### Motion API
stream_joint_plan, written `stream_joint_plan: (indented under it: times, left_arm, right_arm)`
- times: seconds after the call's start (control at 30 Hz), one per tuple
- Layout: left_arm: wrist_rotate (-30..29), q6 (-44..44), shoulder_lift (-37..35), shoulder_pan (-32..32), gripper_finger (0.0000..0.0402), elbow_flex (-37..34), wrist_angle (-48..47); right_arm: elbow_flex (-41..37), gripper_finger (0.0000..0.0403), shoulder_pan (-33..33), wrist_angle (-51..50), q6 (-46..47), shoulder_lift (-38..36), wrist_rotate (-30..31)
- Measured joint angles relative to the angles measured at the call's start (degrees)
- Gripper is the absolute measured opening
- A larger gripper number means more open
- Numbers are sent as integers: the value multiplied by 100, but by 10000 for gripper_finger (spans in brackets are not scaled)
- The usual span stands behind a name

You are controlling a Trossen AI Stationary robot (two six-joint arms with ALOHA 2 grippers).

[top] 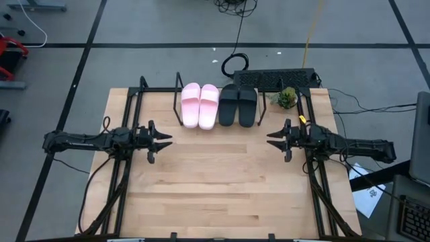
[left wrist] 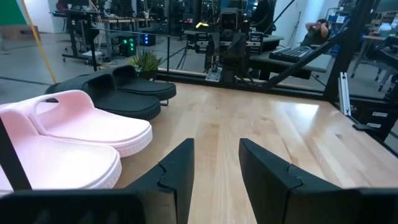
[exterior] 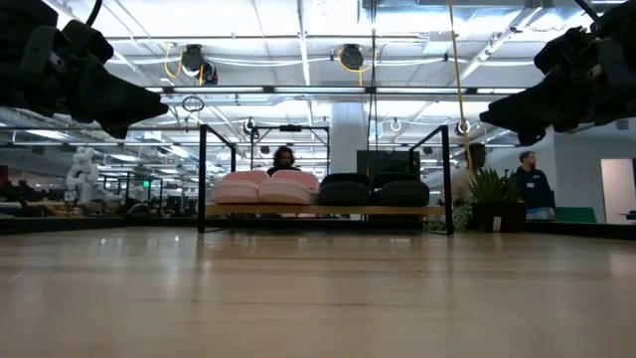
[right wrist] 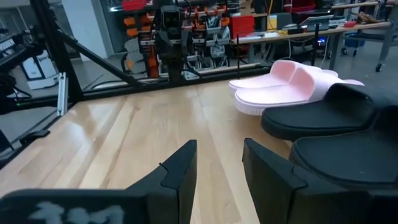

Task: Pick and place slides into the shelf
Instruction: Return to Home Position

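Two pink slides (top: 199,105) and two black slides (top: 238,105) stand side by side, soles down, on the shelf (exterior: 328,210) at the table's far edge; the low view shows them on its wooden board inside the black rod frame. My left gripper (top: 164,140) hovers open over the table's left part, pointing level toward the right. My right gripper (top: 272,139) hovers open opposite it, pointing left. The left wrist view shows the pink slides (left wrist: 74,134) and black slides (left wrist: 118,93) beside my open left gripper (left wrist: 216,163). The right wrist view shows the black slides (right wrist: 336,130) beside my open right gripper (right wrist: 219,163).
A small potted plant (top: 287,98) and a dark keyboard (top: 275,78) sit at the far right by the shelf. Black arm frames run along the table's left (top: 114,188) and right (top: 322,195) sides. Bare wooden tabletop (top: 215,181) lies between and in front of the grippers.
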Motion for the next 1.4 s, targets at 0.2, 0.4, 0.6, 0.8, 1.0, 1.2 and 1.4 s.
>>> stream_joint_plan:
  times: [0.2,0.4,0.6,0.8,1.0,1.2,1.4]
  left_arm:
    - [-33,-165,0,0,129,2,36]
    - [-42,-806,1,0,129,2,37]
    - [-42,-835,0,2,129,4,39]
    - [-44,-833,2,2,129,4,42]
    - [-44,-834,0,2,129,4,42]
    - [-46,-836,2,2,129,4,43]
    - [-46,-837,1,2,129,4,44]
  right_arm:
    - [-11,118,0,-8,-86,3,9]
    - [-20,118,0,0,-105,6,11]
    - [-24,118,0,-1,-105,3,11]
    - [-26,118,0,-2,-105,3,13]
    - [-31,118,0,-4,-105,3,12]
    - [-31,118,0,-6,-105,3,13]
    - [-33,118,0,-8,-105,3,13]
